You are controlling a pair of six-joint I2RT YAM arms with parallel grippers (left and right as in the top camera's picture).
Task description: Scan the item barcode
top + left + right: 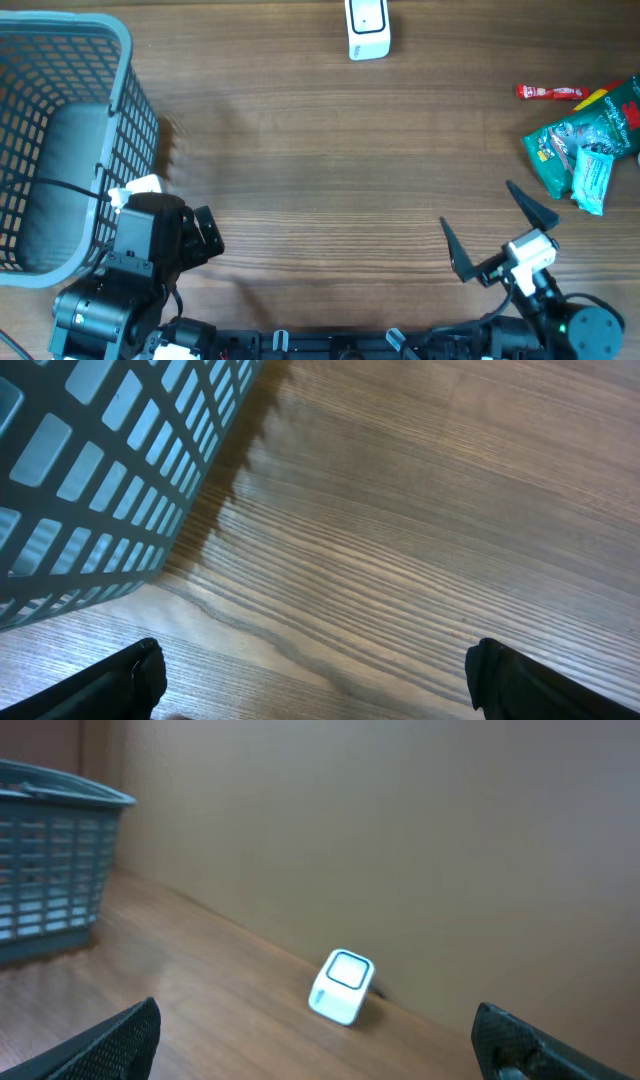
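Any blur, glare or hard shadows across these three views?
Overhead: sharp and evenly lit, with the basket throwing a soft shadow to its right. Left wrist: crisp wood grain, with a jagged basket shadow on the table. Right wrist: soft overall, and the scanner face glows bright.

A white barcode scanner (368, 28) stands at the top centre of the frame. Crumpled green packets (580, 140) lie at the right edge, with a red tube (550, 92) flat just above them.
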